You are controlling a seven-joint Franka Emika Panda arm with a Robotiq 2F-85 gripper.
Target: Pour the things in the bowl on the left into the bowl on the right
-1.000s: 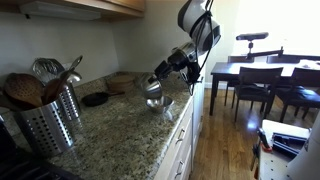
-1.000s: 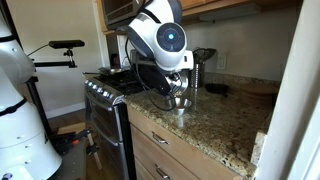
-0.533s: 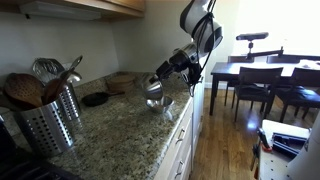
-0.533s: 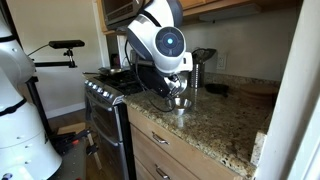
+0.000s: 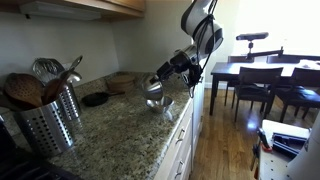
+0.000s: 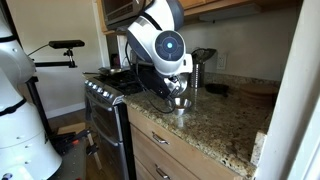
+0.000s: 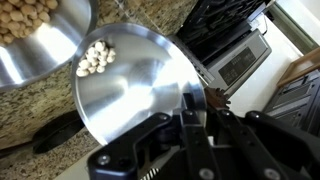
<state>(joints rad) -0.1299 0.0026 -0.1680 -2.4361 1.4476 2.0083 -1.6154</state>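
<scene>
Wrist view: the gripper (image 7: 196,108) has its fingers clamped on the near rim of a tilted steel bowl (image 7: 140,95), in which a small cluster of pale beans (image 7: 96,58) lies against the far wall. That wall is close beside a second bowl (image 7: 45,50) that already contains many beans. Both bowls are over the granite counter (image 7: 35,112) next to the stove (image 7: 235,55) (in an exterior view the arm (image 5: 198,25) reaches down to them at the counter's far end).
</scene>
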